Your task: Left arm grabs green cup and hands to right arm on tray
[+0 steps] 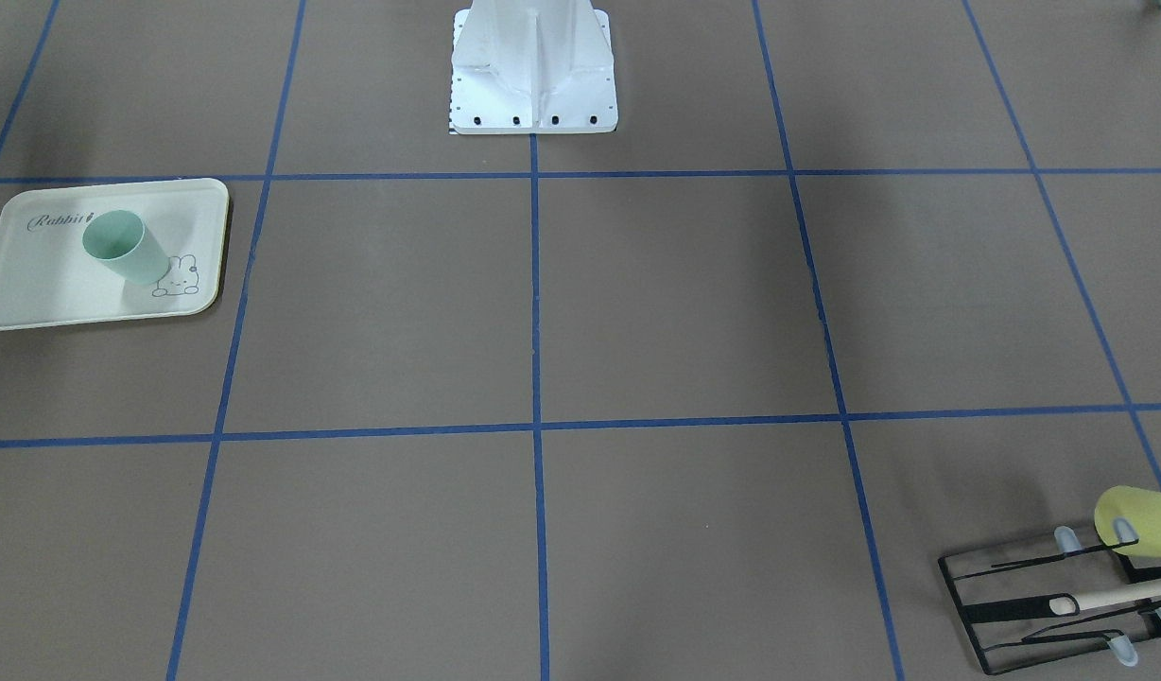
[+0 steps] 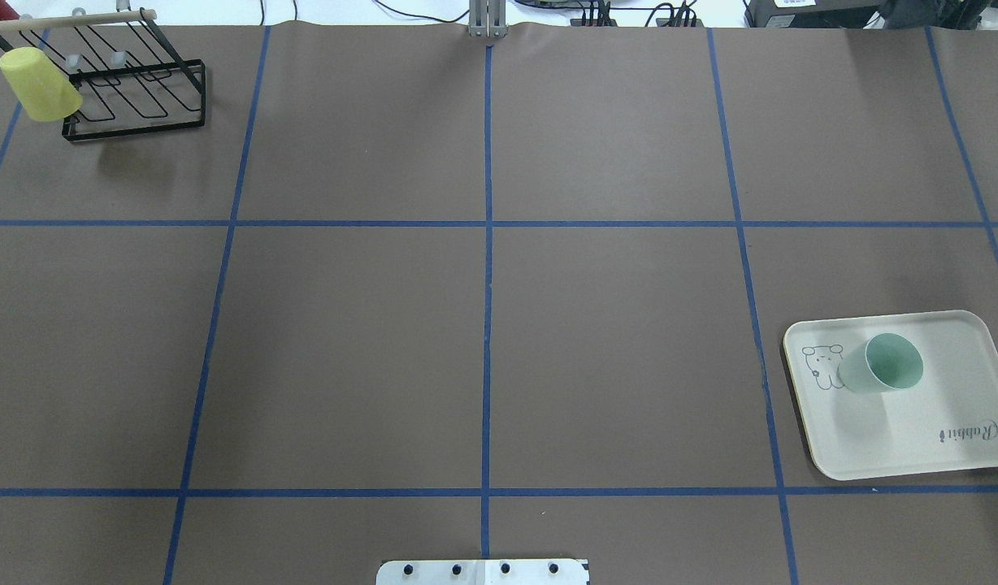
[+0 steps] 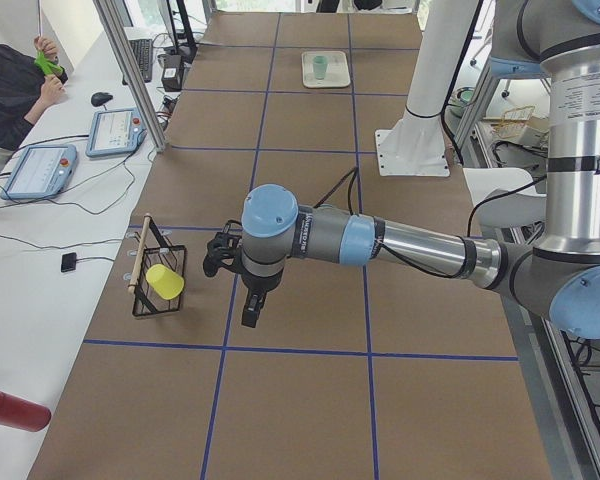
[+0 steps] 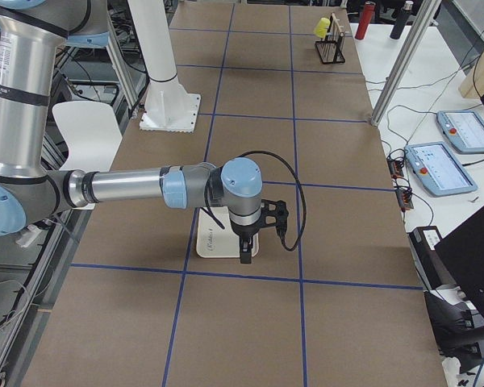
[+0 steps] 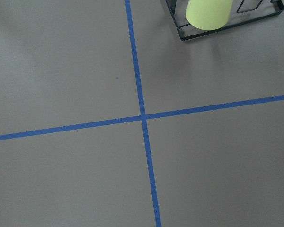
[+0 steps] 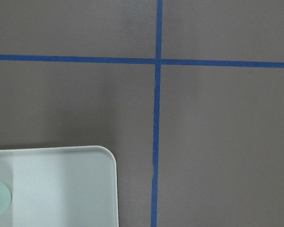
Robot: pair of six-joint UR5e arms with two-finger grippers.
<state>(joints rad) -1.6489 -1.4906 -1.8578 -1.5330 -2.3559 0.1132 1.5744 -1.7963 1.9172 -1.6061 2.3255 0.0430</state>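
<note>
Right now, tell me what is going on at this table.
The green cup stands upright on the tray, next to the bunny drawing, and nothing holds it. The right gripper hangs by one corner of the tray. The left gripper hovers over bare table near the black wire rack, where a yellow cup hangs. Neither gripper seems to carry anything. Whether they are open or shut cannot be told from these views.

Lighting: bright, even, diffuse overhead. Shadows: soft, faint patches across table (image 2: 344, 349); pale one beside green cup (image 2: 881, 364) on tray (image 2: 938, 431). Focus: exterior views sharp, wrist views slightly soft.
</note>
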